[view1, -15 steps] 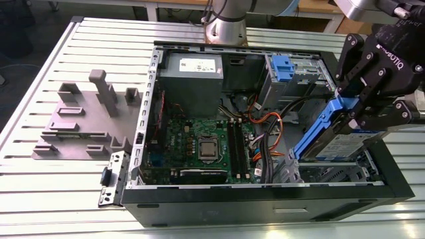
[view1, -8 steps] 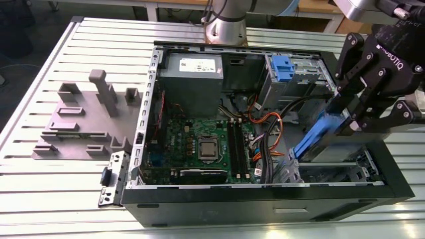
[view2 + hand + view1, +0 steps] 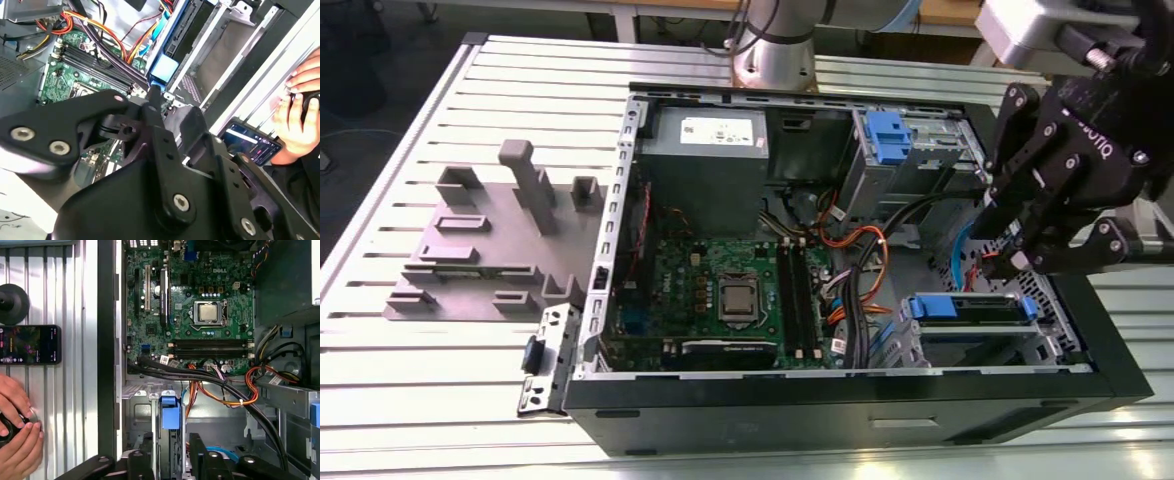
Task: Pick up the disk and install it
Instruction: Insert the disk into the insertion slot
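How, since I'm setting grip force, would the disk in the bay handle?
Probably stiff: the disk looks like a flat slab in a blue frame. Likely resists sideways pushes, sitting inside the metal drive bay. Flat, so unlikely to roll.

The gripper [image 3: 1021,262] is matte black with angular linkage bars and pale lettering on one side. Silver screw heads [image 3: 180,202] dot its plates in the second wrist view. The arm [image 3: 774,45] is silver-grey and tubular, and a light grey block [image 3: 1034,28] tops the wrist.
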Action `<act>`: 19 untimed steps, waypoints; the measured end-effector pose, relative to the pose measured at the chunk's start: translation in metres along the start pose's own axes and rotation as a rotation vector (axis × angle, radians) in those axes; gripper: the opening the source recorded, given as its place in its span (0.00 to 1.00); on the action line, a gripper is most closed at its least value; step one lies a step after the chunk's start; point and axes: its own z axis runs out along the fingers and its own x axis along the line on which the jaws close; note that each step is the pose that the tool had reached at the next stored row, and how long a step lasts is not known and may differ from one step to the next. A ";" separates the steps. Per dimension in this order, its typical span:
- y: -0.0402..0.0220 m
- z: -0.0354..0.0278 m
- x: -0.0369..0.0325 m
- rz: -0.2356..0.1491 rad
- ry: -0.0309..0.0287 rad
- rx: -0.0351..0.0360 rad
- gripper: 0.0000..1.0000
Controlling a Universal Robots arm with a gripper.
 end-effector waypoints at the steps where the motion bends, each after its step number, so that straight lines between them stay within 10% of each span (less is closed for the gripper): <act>1: 0.0000 0.0019 0.0001 0.000 -0.0002 0.0000 0.43; 7: -0.0004 0.0128 0.0007 0.000 0.0000 0.0000 0.13; 19: -0.0009 0.0343 0.0014 0.000 -0.0003 0.0000 0.11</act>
